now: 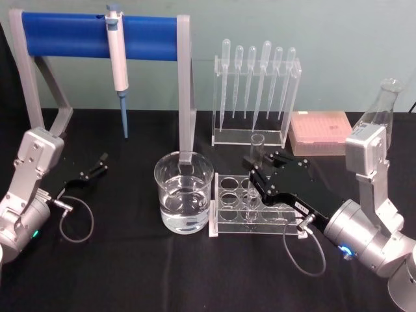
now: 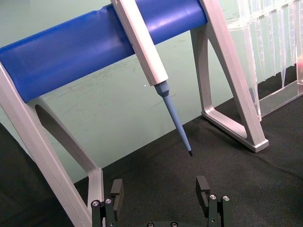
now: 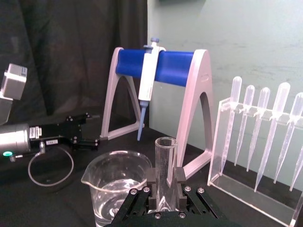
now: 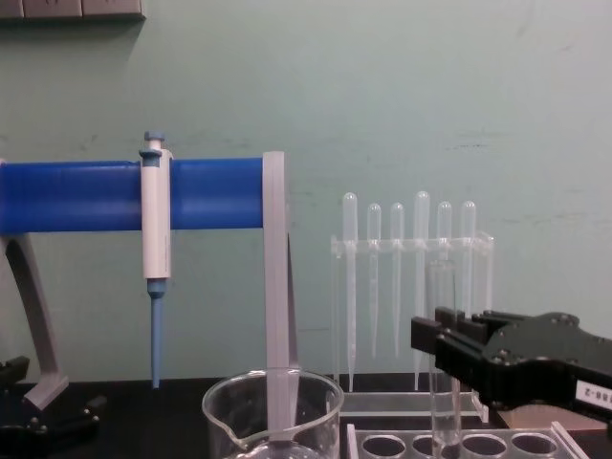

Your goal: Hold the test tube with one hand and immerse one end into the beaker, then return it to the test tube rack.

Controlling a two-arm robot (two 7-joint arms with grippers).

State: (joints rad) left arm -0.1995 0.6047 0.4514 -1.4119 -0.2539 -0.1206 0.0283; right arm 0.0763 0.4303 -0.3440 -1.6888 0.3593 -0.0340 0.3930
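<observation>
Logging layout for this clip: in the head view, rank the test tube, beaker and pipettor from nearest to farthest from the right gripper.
1. Test tube: between the right gripper's fingers, standing in the clear rack.
2. Beaker: just left of the rack.
3. Pipettor: hanging on the blue stand, far back left.

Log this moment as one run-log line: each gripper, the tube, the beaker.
right gripper: shut on test tube, upright in rack | left gripper: open, parked at left | beaker: holds water, left of rack | immersion: already done

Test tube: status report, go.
Right end effector shut on test tube, tube upright in the clear rack. Left end effector open, idle by the pipettor stand. Beaker beside rack, path clear.
</observation>
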